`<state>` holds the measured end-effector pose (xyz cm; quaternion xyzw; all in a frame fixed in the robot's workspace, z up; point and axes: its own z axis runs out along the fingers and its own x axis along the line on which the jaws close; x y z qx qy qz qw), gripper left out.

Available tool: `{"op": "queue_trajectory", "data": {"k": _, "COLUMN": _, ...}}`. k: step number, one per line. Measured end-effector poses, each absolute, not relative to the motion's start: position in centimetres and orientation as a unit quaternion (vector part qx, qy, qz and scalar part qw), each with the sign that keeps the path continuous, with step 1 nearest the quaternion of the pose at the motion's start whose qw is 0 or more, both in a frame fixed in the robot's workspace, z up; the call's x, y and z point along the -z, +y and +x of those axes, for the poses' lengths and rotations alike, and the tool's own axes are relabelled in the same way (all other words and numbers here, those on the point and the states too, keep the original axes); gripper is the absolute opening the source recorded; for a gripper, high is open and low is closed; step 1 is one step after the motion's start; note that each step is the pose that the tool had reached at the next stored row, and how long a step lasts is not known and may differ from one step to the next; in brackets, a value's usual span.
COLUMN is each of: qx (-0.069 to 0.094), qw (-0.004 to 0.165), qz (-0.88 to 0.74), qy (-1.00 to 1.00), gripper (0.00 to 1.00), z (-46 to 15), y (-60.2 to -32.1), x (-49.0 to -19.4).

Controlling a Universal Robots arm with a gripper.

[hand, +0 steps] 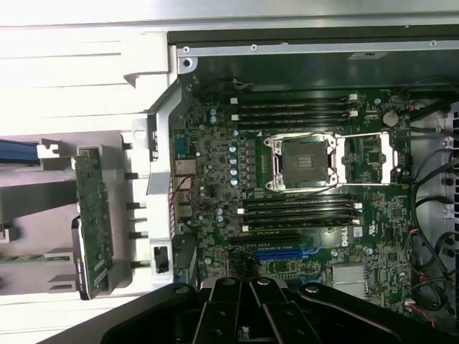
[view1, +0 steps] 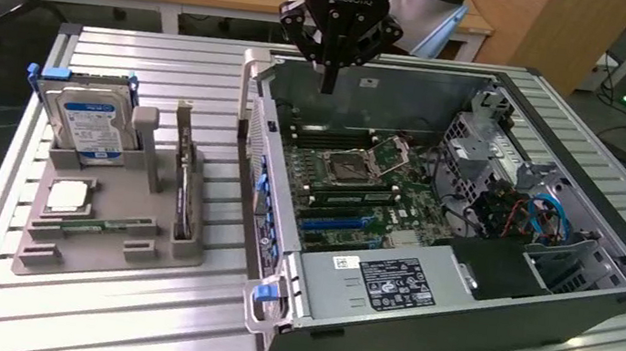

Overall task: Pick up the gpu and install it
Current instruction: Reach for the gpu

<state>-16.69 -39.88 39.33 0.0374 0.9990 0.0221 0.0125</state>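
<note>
The gpu [view1: 182, 194] stands on edge in a slot of the grey holder [view1: 106, 252], to the exterior view's left of the open computer case [view1: 456, 297]. In the wrist view the gpu [hand: 93, 218] shows as a green board beside the case wall. My gripper [view1: 329, 81] hangs over the rear part of the case, above the motherboard [view1: 348, 190], fingers shut with nothing between them. The wrist view has my gripper [hand: 247, 315] over the motherboard [hand: 301, 201], close to its blue expansion slot [hand: 276, 253]. The gpu is apart from the gripper.
The grey holder also carries a silver hard drive with a blue label [view1: 93, 126], a processor chip [view1: 67, 196] and a memory stick [view1: 110, 225]. A power supply [view1: 396, 284] and drive cages [view1: 489, 150] fill the case's other end. Desks stand behind the table.
</note>
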Motion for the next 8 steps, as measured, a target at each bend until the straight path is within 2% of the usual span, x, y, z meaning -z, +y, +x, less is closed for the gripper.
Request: {"op": "queue_trajectory", "data": {"k": 8, "qx": -0.022, "qw": 0.013, "qz": 0.037, "qy": 0.999, "gripper": 0.1, "z": -17.19, "y": -39.88, "x": -39.32}}
